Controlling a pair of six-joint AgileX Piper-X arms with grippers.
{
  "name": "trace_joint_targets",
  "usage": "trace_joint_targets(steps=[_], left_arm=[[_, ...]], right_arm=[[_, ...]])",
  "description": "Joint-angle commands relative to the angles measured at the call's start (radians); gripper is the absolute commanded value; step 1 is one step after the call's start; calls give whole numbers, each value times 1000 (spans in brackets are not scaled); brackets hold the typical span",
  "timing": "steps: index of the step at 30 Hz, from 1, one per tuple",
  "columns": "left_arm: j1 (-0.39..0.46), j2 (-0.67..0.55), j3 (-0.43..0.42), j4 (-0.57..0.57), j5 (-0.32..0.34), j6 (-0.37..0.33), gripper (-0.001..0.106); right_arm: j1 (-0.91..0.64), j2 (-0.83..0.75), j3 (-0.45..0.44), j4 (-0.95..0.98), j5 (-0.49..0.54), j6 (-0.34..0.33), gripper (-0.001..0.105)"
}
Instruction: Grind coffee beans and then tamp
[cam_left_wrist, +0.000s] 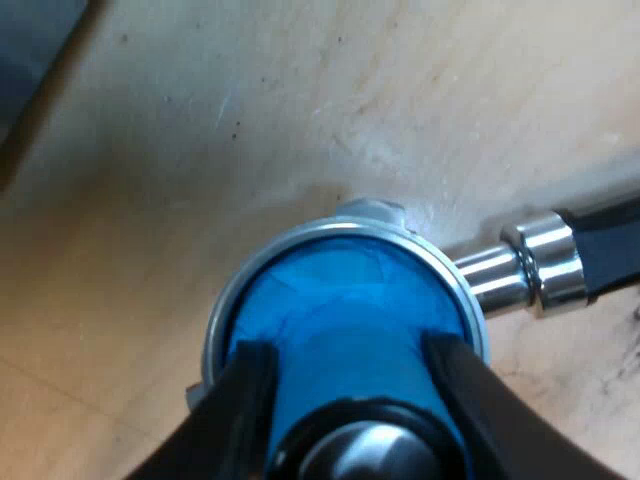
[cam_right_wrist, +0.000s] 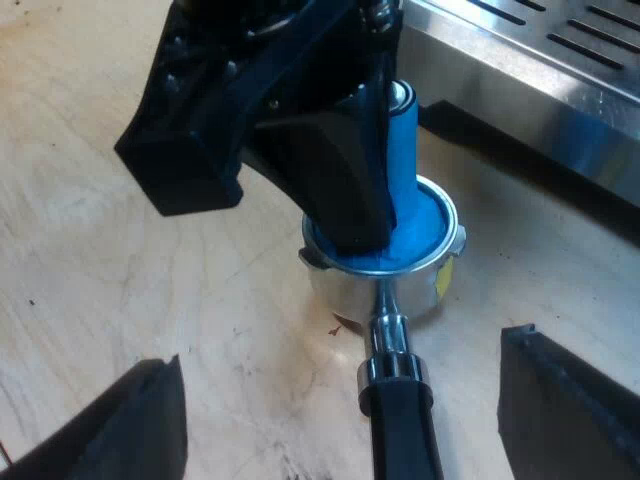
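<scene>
On the wooden table (cam_right_wrist: 90, 260), left gripper (cam_left_wrist: 347, 355) pinches blue tamper (cam_left_wrist: 340, 290) upright in metal holder (cam_right_wrist: 335, 288); right gripper (cam_right_wrist: 340, 400) stands spread wide astride the handle (cam_right_wrist: 400, 425), which points toward it.

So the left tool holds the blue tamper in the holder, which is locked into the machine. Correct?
No. The left tool holds the blue tamper in the holder, but the holder stands loose on the table, as the right wrist view shows.

A light wooden table top (cam_left_wrist: 140, 300) (cam_right_wrist: 90, 270) with fine grain, some small dark specks (cam_left_wrist: 237, 126) and pale scratches (cam_left_wrist: 225, 105). A blurred dark grey shape (cam_left_wrist: 30, 60) is beside the wood; I cannot tell what it is
</scene>
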Motion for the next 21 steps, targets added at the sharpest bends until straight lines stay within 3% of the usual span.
trace_joint_targets(steps=[1, 8, 21], left_arm=[[-1, 52, 77, 27, -9, -21, 0], [-1, 52, 134, 9, -9, -40, 0], [-1, 23, 101, 29, -26, -49, 0]], right_arm=[[2, -9, -1, -8, 6, -11, 66], [2, -9, -1, -8, 6, -11, 66], [2, -9, -1, -8, 6, -11, 66]])
